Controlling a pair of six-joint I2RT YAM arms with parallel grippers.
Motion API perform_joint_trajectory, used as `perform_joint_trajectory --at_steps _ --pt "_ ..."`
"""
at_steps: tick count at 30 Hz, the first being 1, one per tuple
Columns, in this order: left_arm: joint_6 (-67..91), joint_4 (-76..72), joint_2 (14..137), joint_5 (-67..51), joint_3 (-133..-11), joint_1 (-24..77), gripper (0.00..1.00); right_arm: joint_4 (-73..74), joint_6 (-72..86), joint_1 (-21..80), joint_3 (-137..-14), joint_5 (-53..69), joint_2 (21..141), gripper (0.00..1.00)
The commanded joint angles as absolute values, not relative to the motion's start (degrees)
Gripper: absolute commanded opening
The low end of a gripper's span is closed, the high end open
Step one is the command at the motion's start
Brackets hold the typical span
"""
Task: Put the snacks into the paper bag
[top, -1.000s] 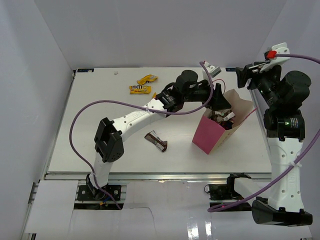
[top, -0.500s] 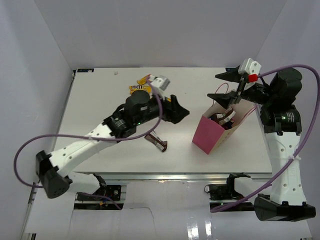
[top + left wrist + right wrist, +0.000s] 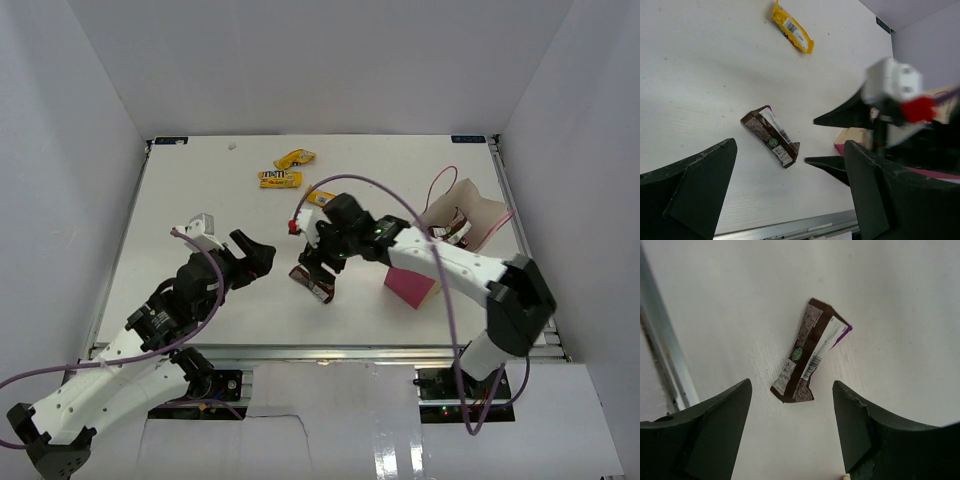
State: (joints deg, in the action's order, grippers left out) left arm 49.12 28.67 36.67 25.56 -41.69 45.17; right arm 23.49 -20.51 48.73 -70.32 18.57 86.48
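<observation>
- Brown bar (image 3: 314,283): lies flat on the white worktop (image 3: 200,210), near the middle of the top view, outside the bag. Sits slanted in the middle of the right wrist view (image 3: 810,356), with a white and purple end.
- Right gripper (image 3: 315,267): hangs right over the brown bar. Jaws spread apart, one on each side of the bar in its own view (image 3: 792,385), gripping nothing. The tips do not touch the worktop.
- Left gripper (image 3: 261,262): sits at the lower left of the middle of the top view, near the bar but apart from it. Jaws spread wide with nothing between them, seen in its own view (image 3: 790,147).
- Paper bag (image 3: 409,284): stands to the right of the middle of the top view, pink outside, tan inside, top open. Crossed in front by the right arm (image 3: 450,262).
- Yellow pack (image 3: 295,158): lies at the upper middle of the top view, with a second one (image 3: 280,179) just beside it.
- Third yellow one (image 3: 322,197): lies just above the right gripper's body, partly hidden.
</observation>
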Motion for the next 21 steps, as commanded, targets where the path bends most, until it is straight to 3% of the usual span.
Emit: perform_joint_trajectory --at_steps 1,7,10,14,21 --pt "56.1 35.0 35.4 28.5 -41.6 45.0 0.98 24.4 -9.9 51.6 -73.9 0.3 96.5 0.71" --pt "59.8 36.8 33.7 27.5 -38.3 45.0 0.98 18.1 -4.7 53.5 -72.3 -4.2 103.0 0.72" --pt "59.9 36.7 34.4 27.9 -38.3 45.0 0.98 20.1 -3.7 53.6 -73.7 -4.8 106.8 0.67" --pt "59.3 36.2 36.8 28.6 -38.8 45.0 0.98 20.1 -3.2 53.7 -72.6 2.3 107.5 0.4" --pt "58.4 34.9 38.4 28.7 -38.4 45.0 0.98 19.7 -7.2 52.9 -71.2 9.8 103.3 0.12"
